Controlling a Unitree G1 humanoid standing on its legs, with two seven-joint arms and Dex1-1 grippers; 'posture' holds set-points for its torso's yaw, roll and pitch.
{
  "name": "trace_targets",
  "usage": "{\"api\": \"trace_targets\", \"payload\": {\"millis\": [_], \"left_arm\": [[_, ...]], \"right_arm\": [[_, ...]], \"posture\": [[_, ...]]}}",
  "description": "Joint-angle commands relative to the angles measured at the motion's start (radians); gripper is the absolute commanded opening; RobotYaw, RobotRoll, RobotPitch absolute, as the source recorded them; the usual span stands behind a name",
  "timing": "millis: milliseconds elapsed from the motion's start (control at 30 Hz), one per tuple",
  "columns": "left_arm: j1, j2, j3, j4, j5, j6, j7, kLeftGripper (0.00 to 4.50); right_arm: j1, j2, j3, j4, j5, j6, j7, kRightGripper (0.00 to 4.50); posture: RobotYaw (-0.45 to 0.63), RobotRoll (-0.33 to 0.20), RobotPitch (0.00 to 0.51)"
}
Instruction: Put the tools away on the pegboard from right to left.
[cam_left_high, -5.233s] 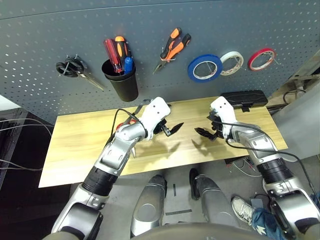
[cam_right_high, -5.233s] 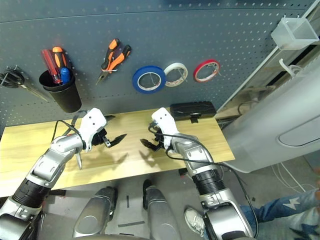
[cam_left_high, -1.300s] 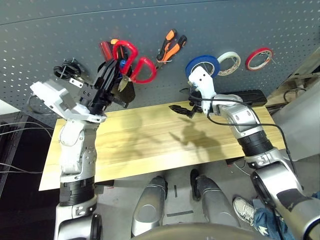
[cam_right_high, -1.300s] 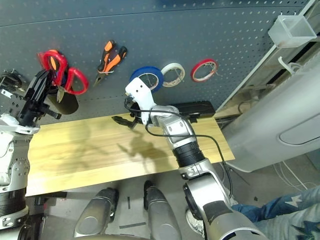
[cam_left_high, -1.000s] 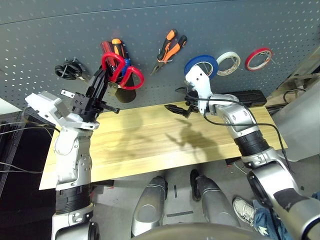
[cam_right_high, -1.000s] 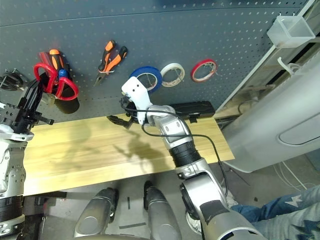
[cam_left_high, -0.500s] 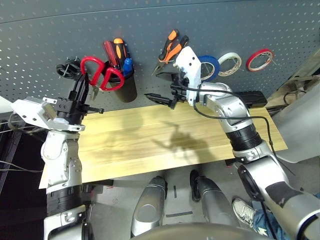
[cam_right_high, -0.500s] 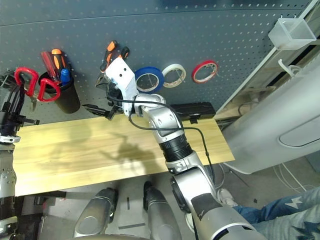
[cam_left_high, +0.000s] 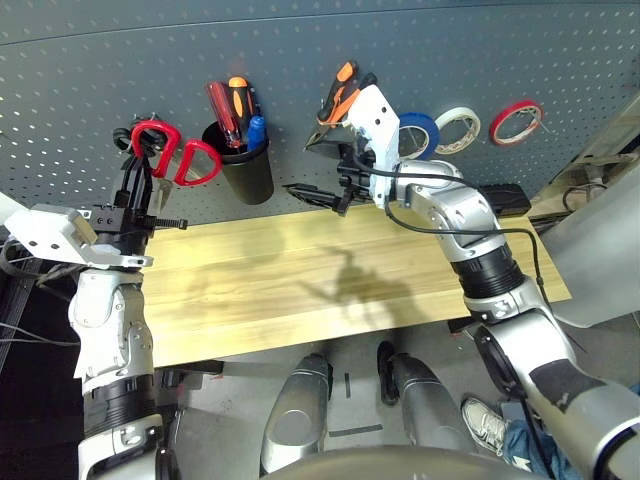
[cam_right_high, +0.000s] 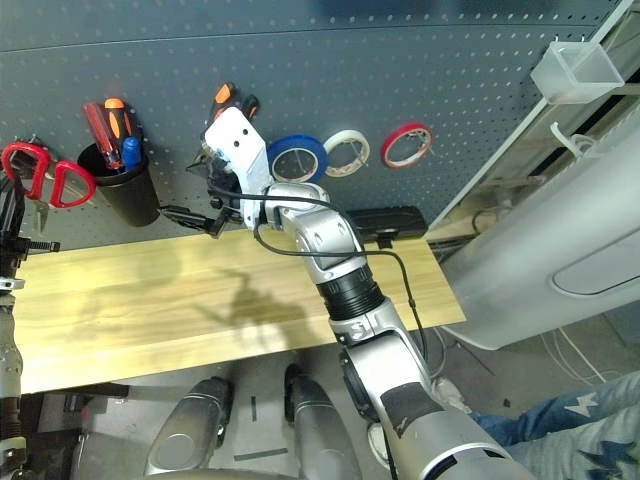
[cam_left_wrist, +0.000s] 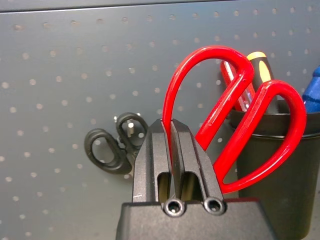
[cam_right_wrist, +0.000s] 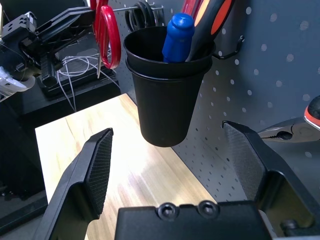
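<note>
1. Left gripper (cam_left_wrist: 171, 137): fingers pressed together on the red-handled scissors (cam_left_high: 176, 160), gripping them by the outer side of one handle loop. The two red loops stand up past the fingertips; the blades are visible beside the fingers in the head view.
2. The held scissors are raised in front of the pegboard (cam_left_high: 90, 70). Whether they touch the panel or a hook cannot be told.
3. Just beyond the left gripper's fingertips, black-handled scissors (cam_left_wrist: 114, 145) hang on a metal hook on the board. The red loops overlap them in the head view; in the left wrist view the two pairs appear apart.
4. Beside the left gripper, toward the right arm, a black cup (cam_left_high: 246, 170) hangs on the board. It holds the small blue-handled screwdriver (cam_right_wrist: 176, 36) with two larger drivers, one red, one orange-and-black.
5. Right gripper (cam_right_wrist: 172, 152): jaws spread wide, holding nothing. It is level above the wooden table (cam_left_high: 300, 290), fingers pointing toward the cup, which sits straight ahead between the two fingers in the right wrist view, apart from both.
6. Orange-and-black-handled pliers (cam_left_high: 340, 95) hang on the board just behind the right wrist, partly covered by it.
7. Blue tape ring (cam_right_high: 298, 157) hangs beside the right wrist, away from the cup; beyond it hang a white tape ring (cam_right_high: 349, 150) and a red tape ring (cam_right_high: 407, 143).
</note>
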Motion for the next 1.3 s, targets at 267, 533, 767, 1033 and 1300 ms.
{"api": "trace_targets", "payload": {"millis": [267, 533, 767, 1033, 1300], "left_arm": [[0.02, 0.009, 0.055, 0.049, 0.014, -0.039, 0.053, 0.01], [-0.023, 0.031, 0.055, 0.161, 0.013, 0.058, 0.113, 0.01], [-0.067, 0.028, 0.031, 0.192, 0.025, 0.111, 0.134, 0.01], [-0.017, -0.021, -0.078, 0.229, 0.16, 0.106, 0.172, 2.51], [0.08, -0.129, -0.272, 0.254, 0.258, 0.119, 0.118, 4.47]], "right_arm": [[-0.013, 0.012, 0.01, -0.01, 0.01, -0.003, 0.002, 4.5], [-0.015, 0.014, 0.01, -0.003, 0.008, -0.003, -0.003, 4.5], [-0.017, 0.02, 0.001, 0.007, 0.005, -0.013, -0.021, 4.5], [0.121, -0.011, -0.006, 0.009, -0.012, -0.088, -0.064, 4.5], [0.355, -0.079, -0.064, 0.109, -0.115, -0.17, -0.27, 4.5]], "posture": [[0.22, 0.0, 0.182], [0.22, 0.0, 0.182], [0.21, 0.0, 0.183], [0.21, 0.0, 0.175], [0.19, 0.0, 0.18]]}}
